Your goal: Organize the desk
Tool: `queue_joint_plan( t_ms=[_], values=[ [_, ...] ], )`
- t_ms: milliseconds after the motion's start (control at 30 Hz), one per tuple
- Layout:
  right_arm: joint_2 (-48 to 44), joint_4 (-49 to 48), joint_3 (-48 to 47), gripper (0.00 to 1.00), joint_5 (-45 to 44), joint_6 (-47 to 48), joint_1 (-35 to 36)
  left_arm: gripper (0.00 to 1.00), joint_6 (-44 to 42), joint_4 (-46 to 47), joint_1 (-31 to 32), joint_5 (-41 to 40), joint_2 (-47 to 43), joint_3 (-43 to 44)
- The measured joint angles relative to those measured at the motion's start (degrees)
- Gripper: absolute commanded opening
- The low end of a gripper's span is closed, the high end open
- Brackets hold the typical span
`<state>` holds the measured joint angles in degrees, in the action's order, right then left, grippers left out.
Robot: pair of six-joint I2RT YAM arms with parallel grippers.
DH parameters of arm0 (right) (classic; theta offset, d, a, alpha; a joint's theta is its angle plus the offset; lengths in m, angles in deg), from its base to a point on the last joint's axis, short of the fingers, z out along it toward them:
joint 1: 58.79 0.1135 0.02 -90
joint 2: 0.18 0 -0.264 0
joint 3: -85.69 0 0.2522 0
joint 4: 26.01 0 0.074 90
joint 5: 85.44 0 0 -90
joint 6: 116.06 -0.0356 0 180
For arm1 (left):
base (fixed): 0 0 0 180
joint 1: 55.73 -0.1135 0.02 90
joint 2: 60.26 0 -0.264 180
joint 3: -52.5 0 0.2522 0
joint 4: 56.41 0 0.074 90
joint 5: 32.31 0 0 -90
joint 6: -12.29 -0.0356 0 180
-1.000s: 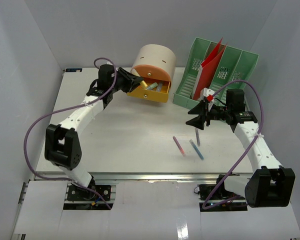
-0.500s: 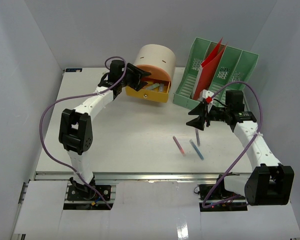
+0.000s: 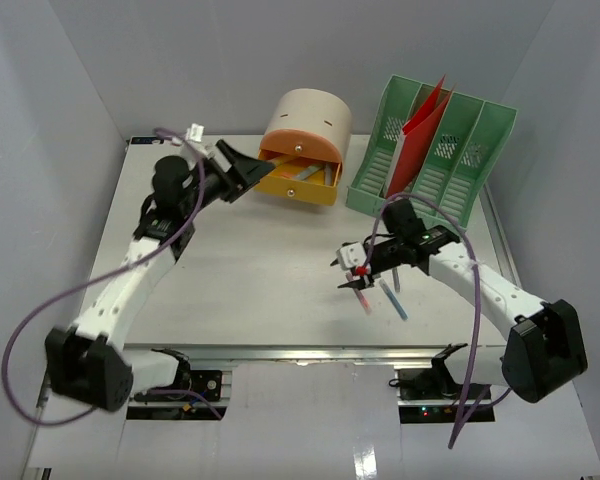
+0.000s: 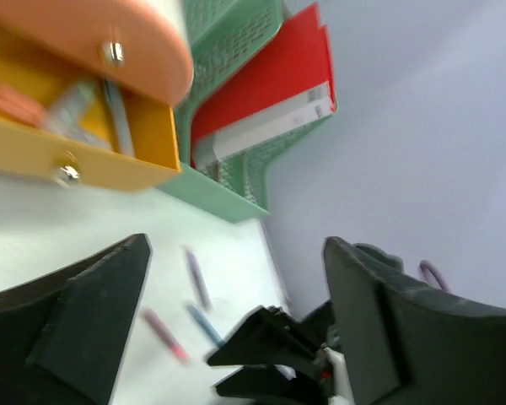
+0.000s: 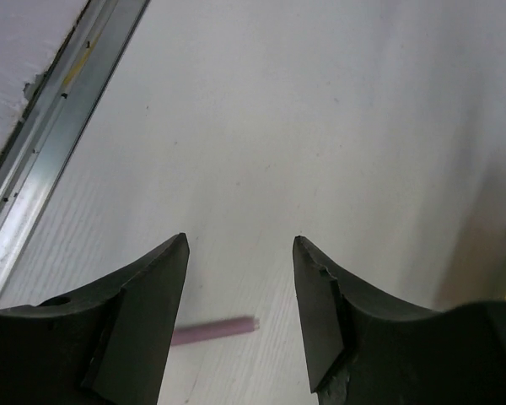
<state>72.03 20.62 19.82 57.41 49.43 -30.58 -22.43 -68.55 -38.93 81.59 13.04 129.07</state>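
We see the large flat white rectangular desk point(image 3: 250, 270) filling the floor of the booth, its longer sides running left to right and its metal rail point(image 3: 280, 350) along the front edge by the arm bases.

The left arm rises from the front left corner, runs up along the left edge and bends right. The left gripper point(image 3: 248, 172) points at the left end of the yellow drawer point(image 3: 300, 185) pulled out of the cream round drawer unit point(image 3: 308, 120) at the rear edge. Its jaws stand wide apart with nothing between them.

The right arm folds from the front right corner and reaches left toward the middle. The right gripper point(image 3: 352, 272) tilts down over the pink pen point(image 5: 212, 331), jaws parted and empty. A blue pen point(image 3: 395, 300) lies just beside it.

The green slotted file rack point(image 3: 460, 150), holding a red folder point(image 3: 415, 130), stands at the rear right corner.
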Motion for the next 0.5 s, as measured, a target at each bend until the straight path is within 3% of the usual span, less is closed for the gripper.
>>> queue_joint_plan(
  t_ms=[33, 100, 300, 500],
  values=[
    [2.6, 0.7, -2.2, 0.33, -2.5, 0.6, 3.3, 0.98, -3.3, 0.1, -1.1, -0.2, -5.5, -2.9],
    [9.5, 0.9, -9.2, 0.24, -7.6, -0.1, 7.2, 0.98, -9.7, -0.9, -3.3, -2.0, -16.0, -8.3],
    [31.4, -1.5, -35.4, 0.24, -23.5, -9.0, 13.3, 0.98, -22.3, -8.2, -4.5, -7.1, -34.0, -21.1],
    [45.1, -4.2, -50.8, 0.28, -38.6, -19.4, 15.2, 0.98, -28.7, -19.1, -4.7, -10.3, -39.9, -28.1]
  ],
)
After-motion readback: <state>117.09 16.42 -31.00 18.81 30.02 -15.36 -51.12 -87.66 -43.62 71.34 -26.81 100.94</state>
